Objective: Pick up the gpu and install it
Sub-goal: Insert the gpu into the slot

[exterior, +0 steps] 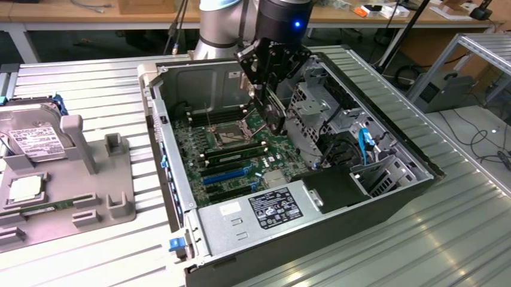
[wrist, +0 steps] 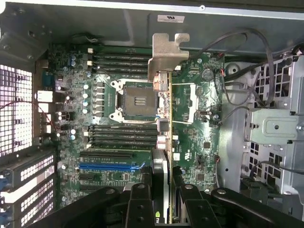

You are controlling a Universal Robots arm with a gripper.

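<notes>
Between the fingers [wrist: 140, 206] of our gripper [wrist: 164, 211], clamped tight on its faces, we hold the gpu [wrist: 164, 123] edge-on over the motherboard [wrist: 194, 142], just beside the processor socket [wrist: 137, 100], silver bracket [wrist: 167, 54] leading, inside the open computer case [exterior: 335, 233].

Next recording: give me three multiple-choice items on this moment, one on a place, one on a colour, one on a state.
1. Where is the gpu, the thin green-and-black card with a silver metal bracket?
A. On the grey tray
B. Lying on the table
C. Held over the green motherboard in the open black computer case
2. What colour is the long plastic expansion slot beside the black ones?
A. Blue
B. Red
C. Yellow
3. The black gripper is:
A. Open and empty
B. Shut on the gpu
C. Shut on a hard drive
Key: 1 C, the card hangs above the board; 2 A, blue in both views; 3 B, its fingers clamp the card's edge.
</notes>
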